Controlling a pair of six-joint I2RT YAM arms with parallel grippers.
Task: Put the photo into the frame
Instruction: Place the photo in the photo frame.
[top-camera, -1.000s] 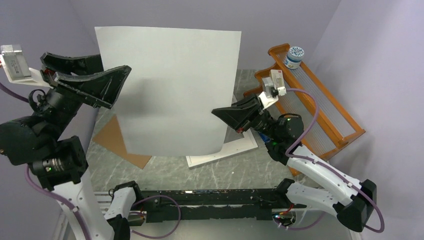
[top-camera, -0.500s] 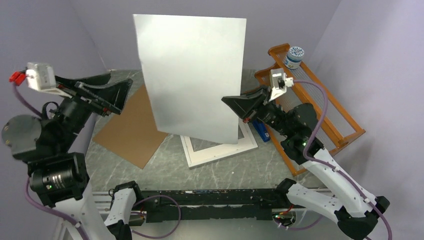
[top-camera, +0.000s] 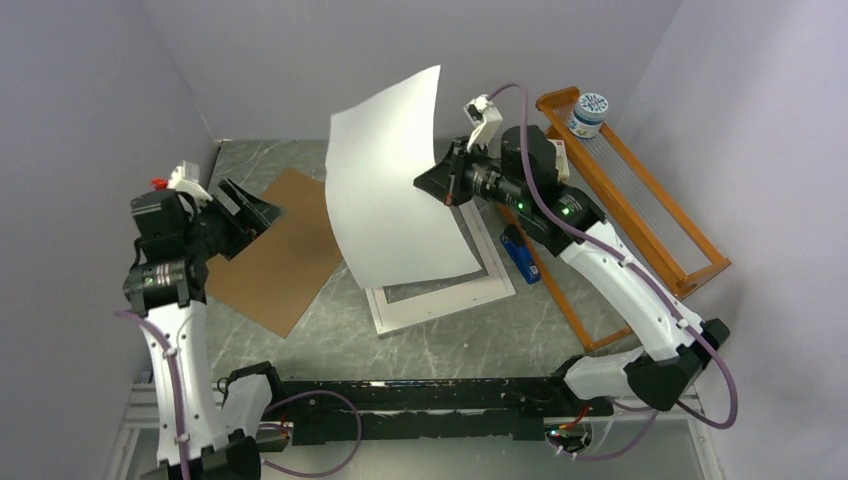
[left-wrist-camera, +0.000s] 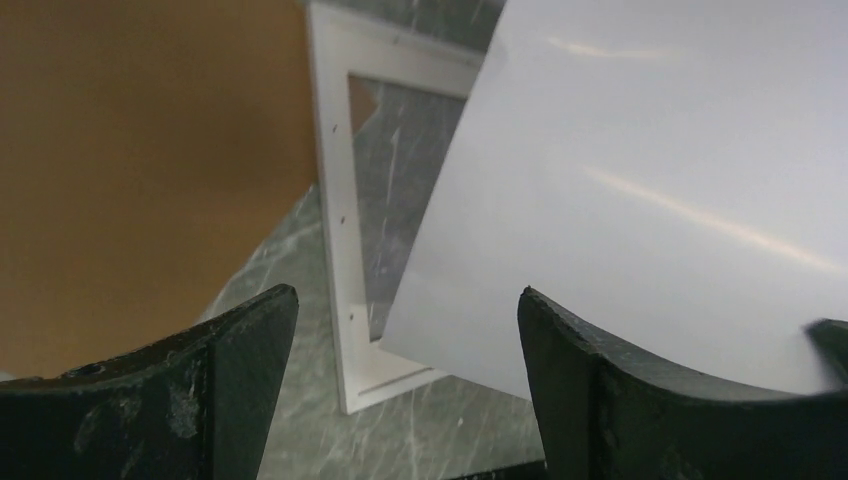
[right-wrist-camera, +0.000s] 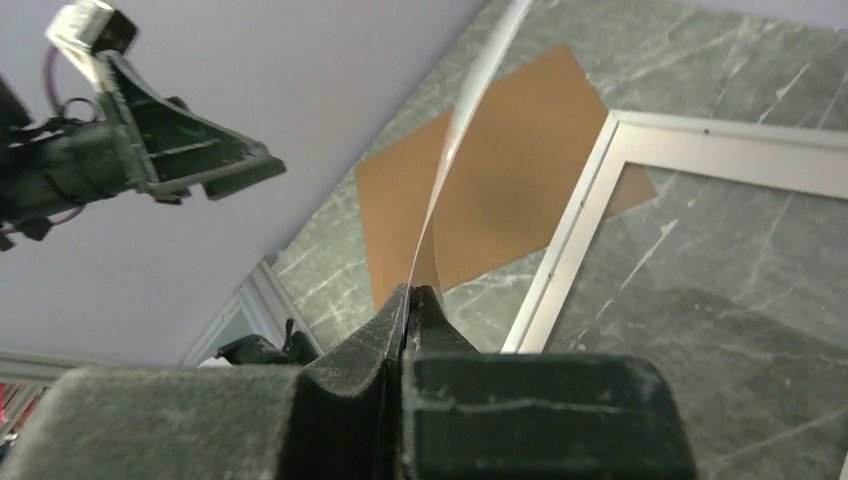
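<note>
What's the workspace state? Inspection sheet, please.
Surface: grey marbled table, nothing spilled.
Job's things: photo held upright and bowed, its white back to the top camera; frame flat on the table below it, with no photo in it yet.
Clutter: brown backing board left of the frame; blue object to its right; orange rack with a small jar at its far end.
Grippers: right gripper jaws shut on the photo's edge; left gripper jaws open, empty, above the board.
Cables: purple cables run along both arms.
Surroundings: lavender walls.

Upright curled photo (top-camera: 390, 190) over flat frame (top-camera: 445, 303)
</note>
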